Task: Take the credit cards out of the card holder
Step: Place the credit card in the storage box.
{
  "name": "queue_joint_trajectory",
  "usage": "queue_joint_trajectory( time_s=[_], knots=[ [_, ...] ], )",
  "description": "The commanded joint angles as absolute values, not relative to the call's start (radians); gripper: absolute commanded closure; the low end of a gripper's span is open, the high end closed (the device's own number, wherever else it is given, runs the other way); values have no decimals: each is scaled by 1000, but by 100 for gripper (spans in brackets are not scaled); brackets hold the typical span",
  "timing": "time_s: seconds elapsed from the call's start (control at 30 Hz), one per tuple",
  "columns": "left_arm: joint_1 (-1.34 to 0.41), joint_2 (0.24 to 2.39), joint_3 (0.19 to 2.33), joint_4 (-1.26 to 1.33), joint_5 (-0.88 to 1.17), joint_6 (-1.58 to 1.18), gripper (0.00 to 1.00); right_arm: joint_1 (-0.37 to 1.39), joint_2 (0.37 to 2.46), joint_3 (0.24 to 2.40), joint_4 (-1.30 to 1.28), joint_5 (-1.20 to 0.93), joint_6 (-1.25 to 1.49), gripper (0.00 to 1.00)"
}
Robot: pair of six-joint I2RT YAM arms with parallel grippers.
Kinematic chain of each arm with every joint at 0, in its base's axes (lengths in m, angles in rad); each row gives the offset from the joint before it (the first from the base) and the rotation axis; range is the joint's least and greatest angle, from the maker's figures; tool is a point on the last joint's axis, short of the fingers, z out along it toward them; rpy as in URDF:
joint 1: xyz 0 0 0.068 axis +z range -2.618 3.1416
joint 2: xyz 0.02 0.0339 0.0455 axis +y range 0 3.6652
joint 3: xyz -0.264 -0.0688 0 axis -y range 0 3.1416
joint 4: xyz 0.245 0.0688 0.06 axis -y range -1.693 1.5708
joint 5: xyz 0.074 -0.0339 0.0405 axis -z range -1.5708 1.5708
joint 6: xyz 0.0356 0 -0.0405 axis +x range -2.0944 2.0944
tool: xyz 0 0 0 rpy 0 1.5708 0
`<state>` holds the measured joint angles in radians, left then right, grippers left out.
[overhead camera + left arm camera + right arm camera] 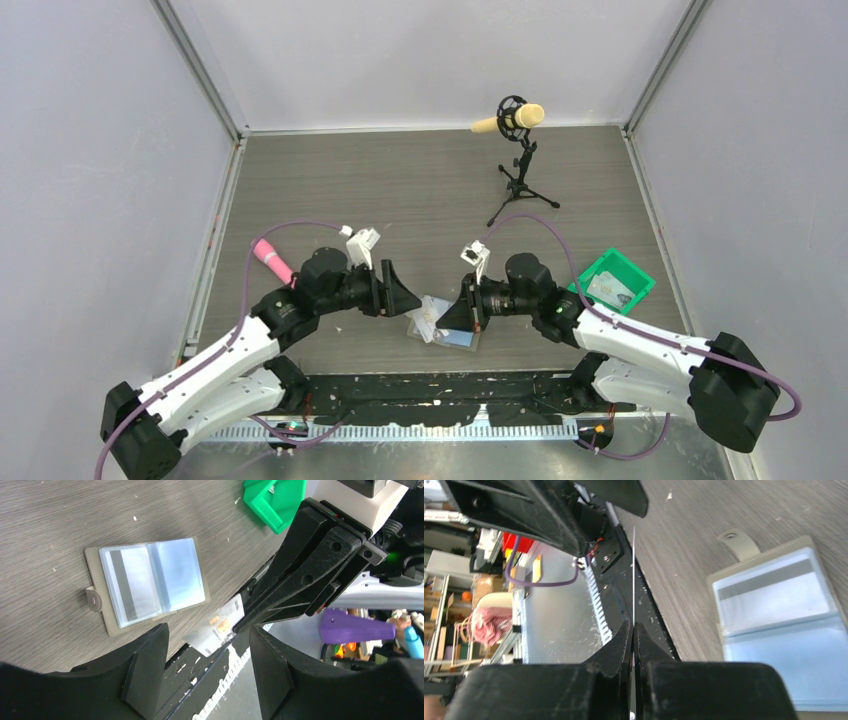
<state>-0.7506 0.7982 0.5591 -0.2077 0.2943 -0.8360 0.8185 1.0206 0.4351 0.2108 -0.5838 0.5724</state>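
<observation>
Near worktop [420, 190] front edge, card holder [150, 582] lies open and flat; striped card sits in clear pocket. Right fingers [616, 647] clenched on credit card [216, 626], at holder's 4 o'clock in left wrist view, apart from it. Left fingers [147, 665] released, spread wide. Card judged light, stiff, slick: pinch flat faces near short edge.

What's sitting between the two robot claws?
A credit card, pinched in the right gripper, sticks out toward the open left gripper; the left wrist view shows it.
</observation>
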Motion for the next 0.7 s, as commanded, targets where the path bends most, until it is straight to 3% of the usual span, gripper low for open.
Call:
queue_joint_trajectory(
  time_s=[0.0, 0.53, 0.6, 0.67],
  knots=[
    [-730, 843, 667, -313, 454, -654, 37, 818, 1001, 489, 229, -723, 526, 95],
    [-729, 1030, 805, -364, 716, -521, 52, 818, 984, 475, 246, -763, 528, 95],
    [-729, 1046, 804, -346, 742, -531, 59, 817, 981, 473, 246, -762, 529, 95],
    [-729, 1055, 804, -326, 763, -542, 76, 818, 980, 471, 249, -760, 528, 95]
  ],
)
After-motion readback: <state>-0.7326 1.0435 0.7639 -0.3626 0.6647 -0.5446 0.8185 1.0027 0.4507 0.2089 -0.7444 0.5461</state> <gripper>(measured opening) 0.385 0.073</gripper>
